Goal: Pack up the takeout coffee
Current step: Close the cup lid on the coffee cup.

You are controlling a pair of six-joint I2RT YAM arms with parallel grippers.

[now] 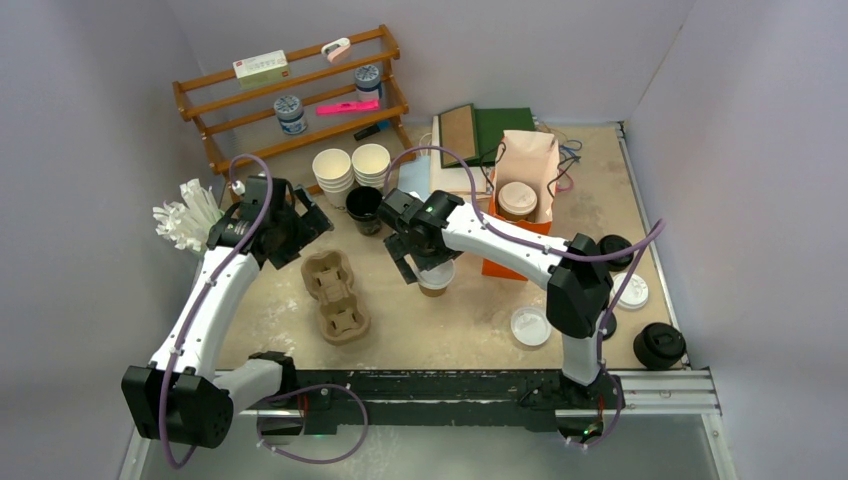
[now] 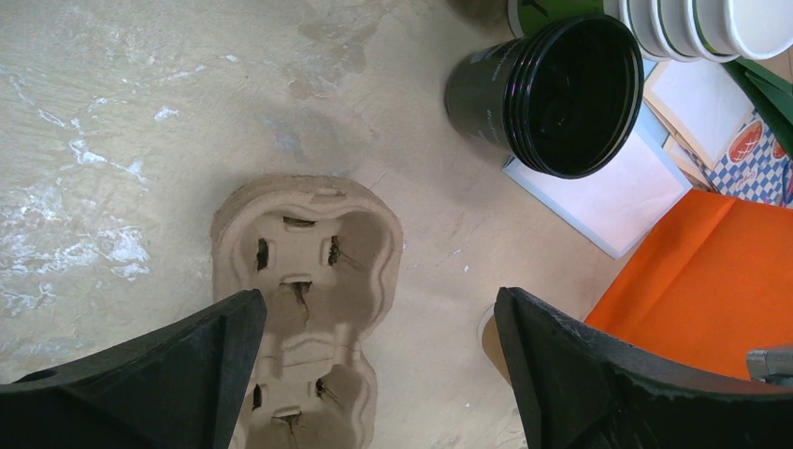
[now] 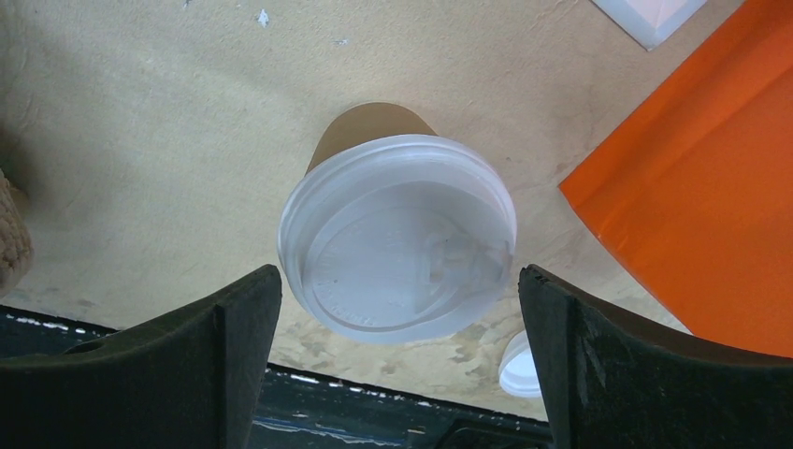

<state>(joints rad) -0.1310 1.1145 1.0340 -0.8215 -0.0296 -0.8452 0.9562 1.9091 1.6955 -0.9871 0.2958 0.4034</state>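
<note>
Right hand (image 3: 400, 285), fingers apart, hangs over the lidded kraft coffee cup (image 3: 397, 248) standing on the desk (image 1: 470, 335) just right of the pulp carrier (image 1: 335, 295); best to lower centred and gently clamp the paper wall below the lid, while the left hand (image 2: 379, 304) hovers near the carrier, fingers apart.

White arms (image 1: 205, 300), black joints (image 1: 577, 288), purple cables (image 1: 252, 157)

Pale lilac walls (image 1: 90, 120), mottled beige table (image 1: 450, 330), wooden rack (image 1: 310, 60).
</note>
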